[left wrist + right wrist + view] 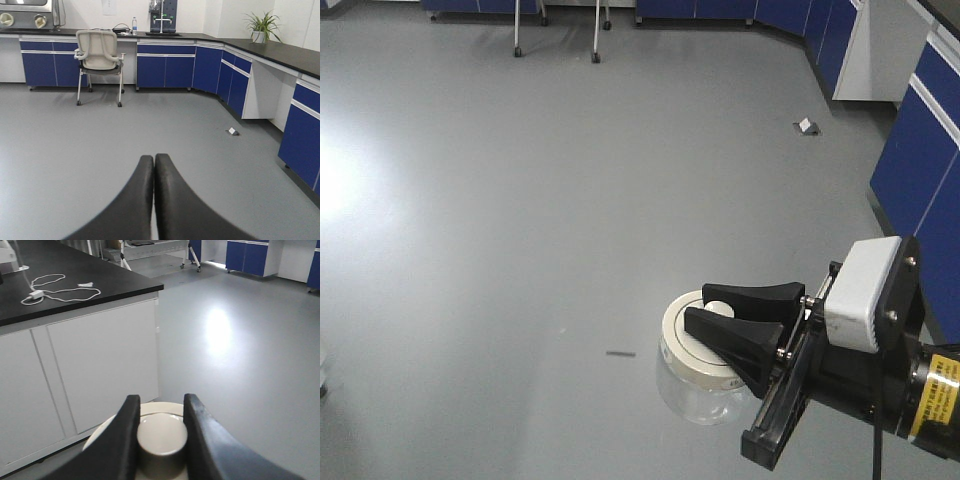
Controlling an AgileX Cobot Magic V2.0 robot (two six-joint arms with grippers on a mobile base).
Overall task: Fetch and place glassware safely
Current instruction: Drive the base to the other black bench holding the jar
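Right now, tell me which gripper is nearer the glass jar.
Right. The right gripper is clamped on the lid knob of the glass jar, holding it above the floor. The left gripper is shut on nothing, facing open floor with no jar in its view.

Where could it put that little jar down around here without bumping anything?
The black counter is bare between the white cable and its corner. The worktop this side of the plant is bare too. The far counter behind the chair is crowded.
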